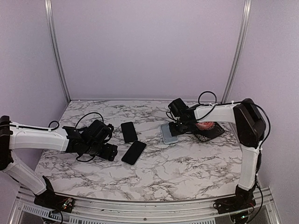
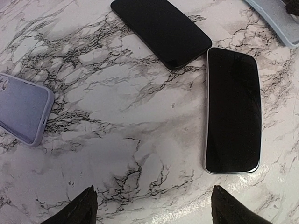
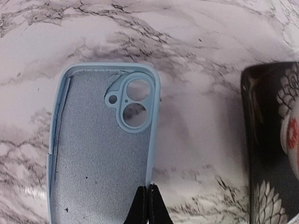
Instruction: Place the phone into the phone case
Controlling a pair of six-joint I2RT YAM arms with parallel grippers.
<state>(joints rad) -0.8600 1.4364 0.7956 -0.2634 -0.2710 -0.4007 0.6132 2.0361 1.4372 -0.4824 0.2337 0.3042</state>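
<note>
Key relation: silver-rimmed phone [image 2: 232,109] lies just ahead of the left gripper [image 2: 154,191], offset to its right-hand finger side; long axis runs roughly straight away from the gripper, so the narrow width sits parallel to the closing line; my read is that a small shift sideways puts the jaws across that width.

Left gripper: fingers spread wide, nothing between them, hovering over the marble table [image 2: 117,140]; it's clearly the nearer arm to both phones.

Second black phone [image 2: 161,30] is farther ahead, angled off to the left, one corner close to the silver-rimmed phone's far end; can't tell if they touch; which phone fits the case I can't tell.

Right gripper [image 3: 148,186]: fingers pressed together, tips right at the side wall of the blue case [image 3: 98,154]; whether the thin wall is pinched between them isn't resolvable. Case lies open side up, stretching ahead and to the left of those tips, camera cutout at its far end.

Phone look: flat, face up, dark glossy screen, bright metal edge, rounded corners; slick and low on the table, so probably awkward to lift by the edges.

Also around: lavender case [image 2: 21,109] off to the left gripper's left; black patterned tray [image 3: 271,140] to the right gripper's right.

Phone and blue case are well apart; insertion not started.
</note>
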